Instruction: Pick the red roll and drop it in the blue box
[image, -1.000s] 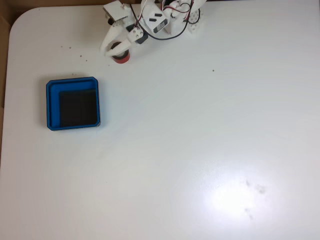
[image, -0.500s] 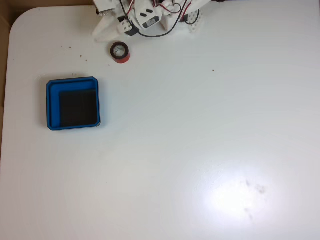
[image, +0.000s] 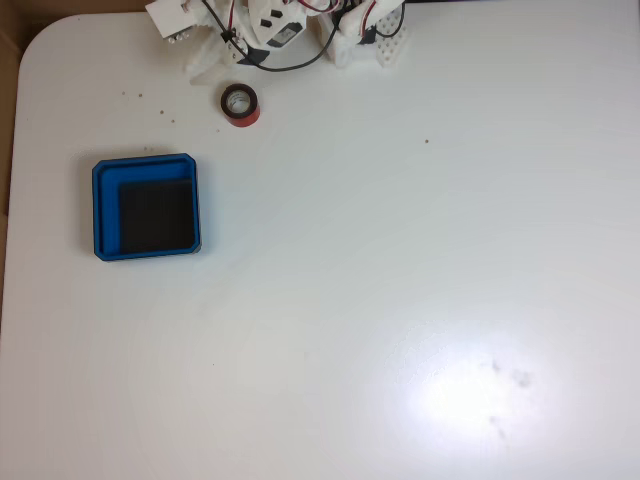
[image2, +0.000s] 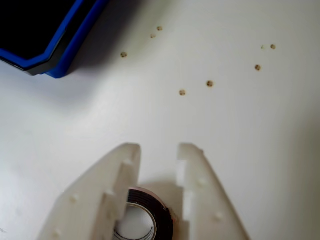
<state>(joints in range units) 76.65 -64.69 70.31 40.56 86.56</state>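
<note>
arm (image: 262, 25) folded low along the table's (image: 400, 260) far edge in the fixed view, white links and red-and-black wires bunched near the base, forearm stretched leftward across the top of the picture. gripper (image: 205, 65) at the left end of that reach, pale fingers angled down toward the tabletop, just up and left of the red roll (image: 240, 104). roll flat on the white surface, dark ring face up, pale core showing, red side visible along its lower edge. apart from the gripper here, by a narrow margin.

blue box (image: 146, 207) well below and to the left of the roll, square, black floor, sitting level, nothing inside.

from the wrist view: gripper (image2: 158, 152) entering from the bottom edge, two pale fingers (image2: 120, 175) spread moderately, a clear gap between the tips. red roll (image2: 146, 220) seen low between the fingers, back near their roots, dark ring and pale hollow core facing up. jaws parted, not pinching it; whether the inner faces touch the roll cannot be told. corner of the blue box (image2: 65, 42) up in the top left, with small brown specks (image2: 209, 83) scattered on the table ahead of the fingertips.
</note>
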